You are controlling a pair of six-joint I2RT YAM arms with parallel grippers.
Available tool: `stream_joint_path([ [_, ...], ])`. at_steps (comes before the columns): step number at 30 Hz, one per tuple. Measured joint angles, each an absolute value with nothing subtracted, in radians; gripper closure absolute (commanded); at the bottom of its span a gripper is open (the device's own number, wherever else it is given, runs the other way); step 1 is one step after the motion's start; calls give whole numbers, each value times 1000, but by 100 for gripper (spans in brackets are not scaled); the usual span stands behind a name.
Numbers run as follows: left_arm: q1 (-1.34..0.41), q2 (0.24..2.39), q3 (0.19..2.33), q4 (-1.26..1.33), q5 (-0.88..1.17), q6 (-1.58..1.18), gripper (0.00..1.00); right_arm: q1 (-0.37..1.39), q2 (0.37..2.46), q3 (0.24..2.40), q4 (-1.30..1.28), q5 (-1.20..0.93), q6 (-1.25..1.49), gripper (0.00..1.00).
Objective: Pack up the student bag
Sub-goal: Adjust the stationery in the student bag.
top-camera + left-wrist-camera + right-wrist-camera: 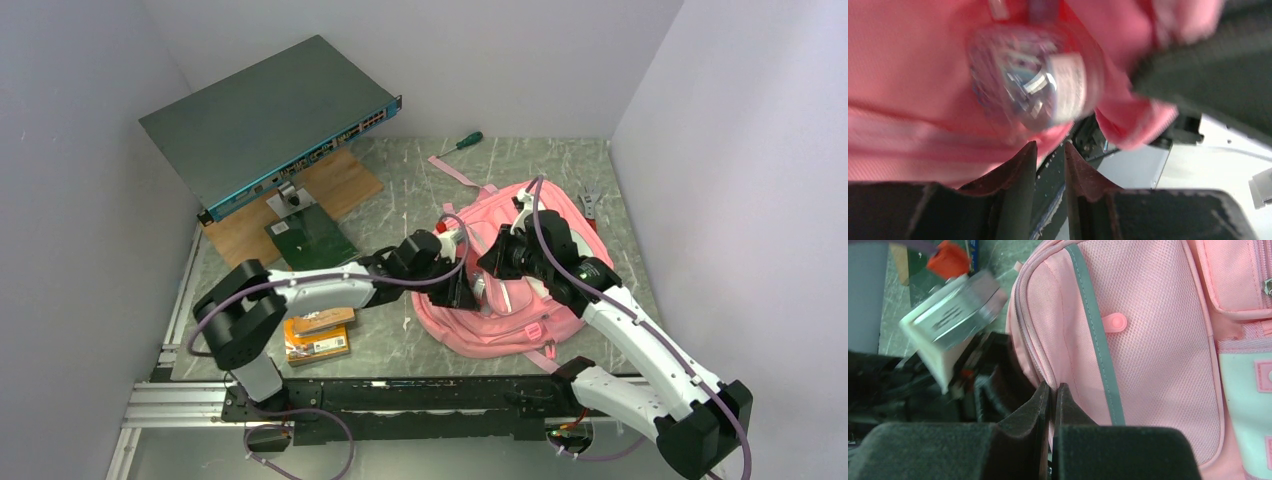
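The student bag lies flat on the table, pink with grey-white trim. It also shows in the right wrist view and the left wrist view. My right gripper is shut on the pink fabric edge of the bag near its left side. My left gripper is at the same edge, its jaws a little apart with nothing between them. A clear plastic bottle shows blurred and end-on just beyond them, surrounded by pink fabric.
A grey network switch leans at the back left over a wooden board and a green plate. A green-handled screwdriver lies at the back. Two orange-brown books lie near the left arm's base. Walls close in on both sides.
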State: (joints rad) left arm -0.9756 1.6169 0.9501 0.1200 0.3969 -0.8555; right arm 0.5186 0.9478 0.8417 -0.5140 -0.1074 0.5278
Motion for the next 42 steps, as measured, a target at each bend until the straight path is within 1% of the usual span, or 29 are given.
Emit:
stream_joint_path([
  [8, -913, 1783, 1160, 16, 403, -846, 69, 516, 933, 828, -508, -101, 529, 100],
  [14, -912, 1794, 1216, -33, 382, -828, 68, 512, 931, 794, -462, -103, 544, 100],
  [18, -911, 1795, 1193, -22, 377, -830, 65, 512, 934, 763, -425, -115, 555, 100],
  [20, -911, 1793, 1162, 1, 377, -832, 61, 512, 939, 749, -413, -119, 560, 100],
  [23, -911, 1774, 1107, 2, 371, -826, 51, 516, 950, 727, -387, -124, 566, 100],
  [28, -911, 1673, 1037, -23, 338, -796, 44, 519, 976, 701, -353, -133, 571, 100],
  [32, -905, 1570, 1010, -43, 314, -765, 45, 521, 987, 682, -326, -139, 578, 100],
  [37, -897, 1513, 986, -23, 318, -752, 57, 521, 991, 675, -315, -140, 585, 100],
  [39, -898, 1517, 968, -6, 328, -756, 53, 521, 993, 675, -314, -141, 585, 100],
  [42, -895, 1517, 938, -8, 329, -760, 41, 521, 994, 675, -314, -149, 584, 100],
])
